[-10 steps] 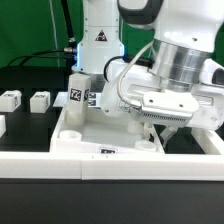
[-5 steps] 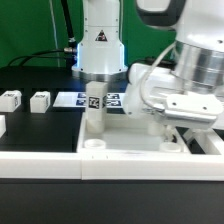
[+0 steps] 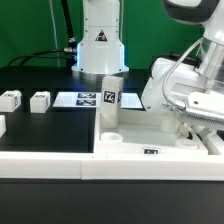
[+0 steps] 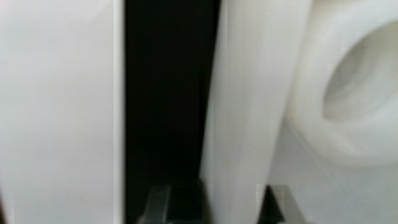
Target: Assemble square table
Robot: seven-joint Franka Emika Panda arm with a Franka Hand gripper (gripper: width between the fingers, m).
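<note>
Exterior view's left is taken by a first loose leg point(image 3: 8, 100) and a second loose leg point(image 3: 40, 101), set apart on the black bench point(image 3: 40, 135). Just past them the marker board point(image 3: 78, 99) is laid flat. Near the middle an upright leg point(image 3: 111, 93) is stood at the far left corner of the tabletop point(image 3: 150, 137), which is set behind the long rail point(image 3: 60, 166). At the tabletop's right edge the gripper point(image 3: 200, 126) is found. Its fingers point(image 4: 169, 205) are drawn nearly together and, in the blurred wrist view, appear to pinch the tabletop's thin raised wall
</note>
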